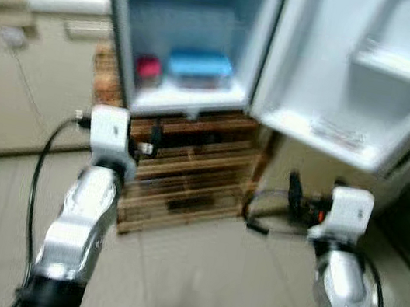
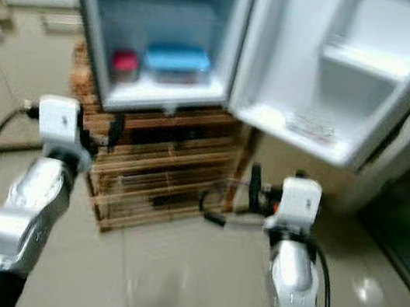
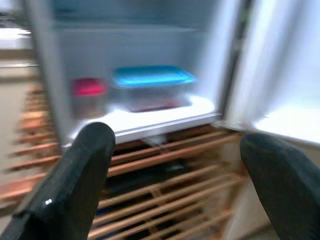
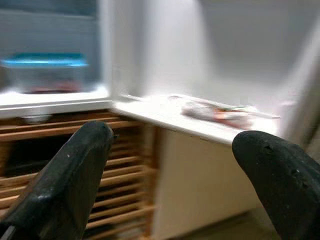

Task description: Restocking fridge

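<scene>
Hovering over the tiled floor, the left gripper and right gripper are both spread wide and carry nothing. Just beyond them sits a wooden slatted crate under the fridge. Farther in, on the fridge's bottom shelf, a blue-lidded container stands right of a red-lidded jar (all rather blurred). The fridge door swings open to the right.

Both silver arms reach forward, toward twelve o'clock, wrists level. The left pincer holds its two black fingers spread wide with nothing between them. The right pincer, at about three o'clock of the left, likewise gapes wide and empty.
</scene>
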